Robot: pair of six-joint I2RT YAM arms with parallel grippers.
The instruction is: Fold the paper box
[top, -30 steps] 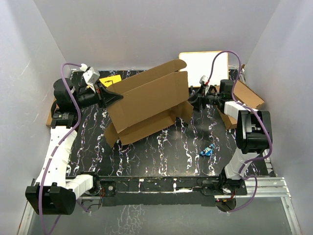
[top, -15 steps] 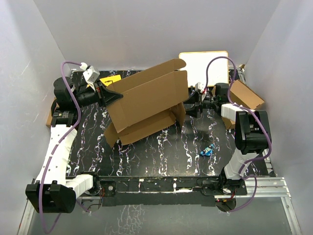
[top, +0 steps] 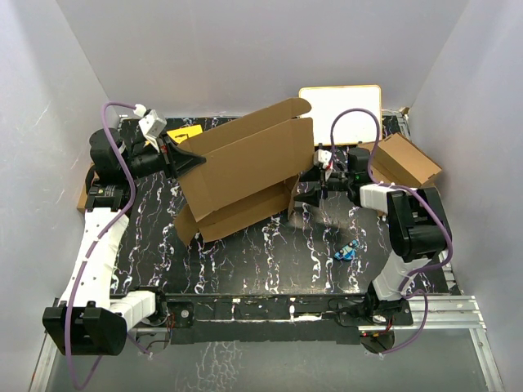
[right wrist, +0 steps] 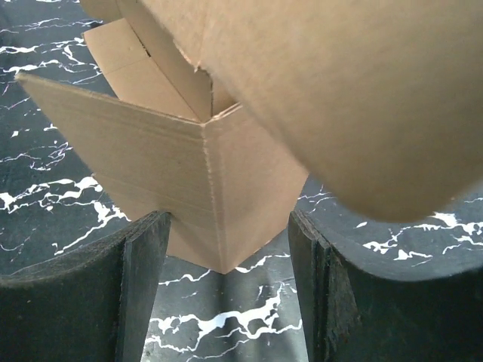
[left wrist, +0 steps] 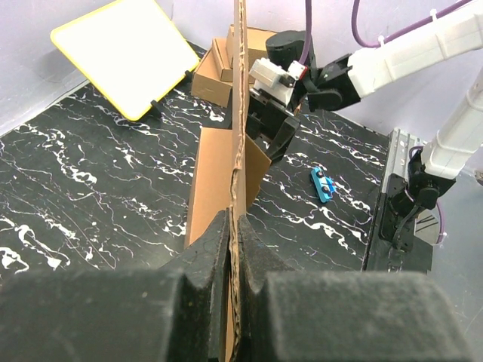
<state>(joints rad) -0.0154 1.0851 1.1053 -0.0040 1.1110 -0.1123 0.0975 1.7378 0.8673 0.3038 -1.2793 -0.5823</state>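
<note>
Paper box (top: 245, 175), brown corrugated mailer, half-erected mid-table (top: 270, 257): left gripper (left wrist: 234, 226) clamped on its upright panel edge, right gripper (right wrist: 226, 256) parted astride a side-flap corner; recommended: hold left steady, seat right squarely at the crease before pressing.

The paper box (top: 245, 175) is set mid-table (top: 245, 269), tilted up toward the back. Its left edge is gripped by the left gripper (top: 198, 162); the right gripper (top: 301, 196) is placed at its right corner. A board (top: 341, 102) is propped behind, a small box (top: 404, 159) lies to the right, a card (top: 186, 133) lies behind the left gripper, and 1 small clip (top: 349, 250) lies before the right gripper.
</note>
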